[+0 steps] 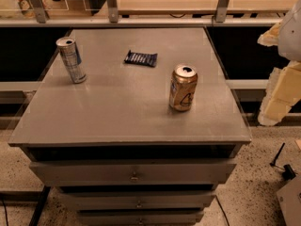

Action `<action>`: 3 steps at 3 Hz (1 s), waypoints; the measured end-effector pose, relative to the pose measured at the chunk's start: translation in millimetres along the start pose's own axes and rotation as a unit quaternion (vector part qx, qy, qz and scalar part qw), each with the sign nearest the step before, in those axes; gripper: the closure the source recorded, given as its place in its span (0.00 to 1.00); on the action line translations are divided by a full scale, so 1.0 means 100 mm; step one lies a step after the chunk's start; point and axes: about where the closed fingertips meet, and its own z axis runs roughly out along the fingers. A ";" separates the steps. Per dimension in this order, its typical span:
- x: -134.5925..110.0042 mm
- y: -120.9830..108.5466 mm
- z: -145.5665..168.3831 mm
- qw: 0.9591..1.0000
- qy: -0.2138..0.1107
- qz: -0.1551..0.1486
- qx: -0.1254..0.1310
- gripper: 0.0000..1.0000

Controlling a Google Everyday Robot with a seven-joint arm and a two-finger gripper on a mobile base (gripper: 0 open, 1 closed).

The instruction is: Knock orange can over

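1. Camera view: your short, stout orange-gold metal drink can with a silver top [183,88] stands upright on the flat grey top of a metal drawer cabinet [117,121]. You can see its open mouth and a dark marking on its pale label patch.
2. Behind and left of that orange can lies a flat, dark blue snack wrapper [140,58], apart from it.
3. Far to the orange can's left stands a taller, slimmer silver-and-blue can [71,60], also upright.
4. Right of the orange can, beyond the cabinet's right edge, you'll find the pale cream, blocky gripper [275,102], well apart from the can. You cannot tell whether it is open or closed.
5. Below the orange can, grey drawer fronts [134,172] are stacked down the cabinet.
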 end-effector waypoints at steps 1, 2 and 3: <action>-0.01 0.00 0.00 1.000 0.000 0.000 0.001 0.00; -0.07 -0.03 0.07 0.999 -0.033 0.020 -0.004 0.00; -0.21 -0.06 0.28 0.993 -0.106 0.050 -0.022 0.00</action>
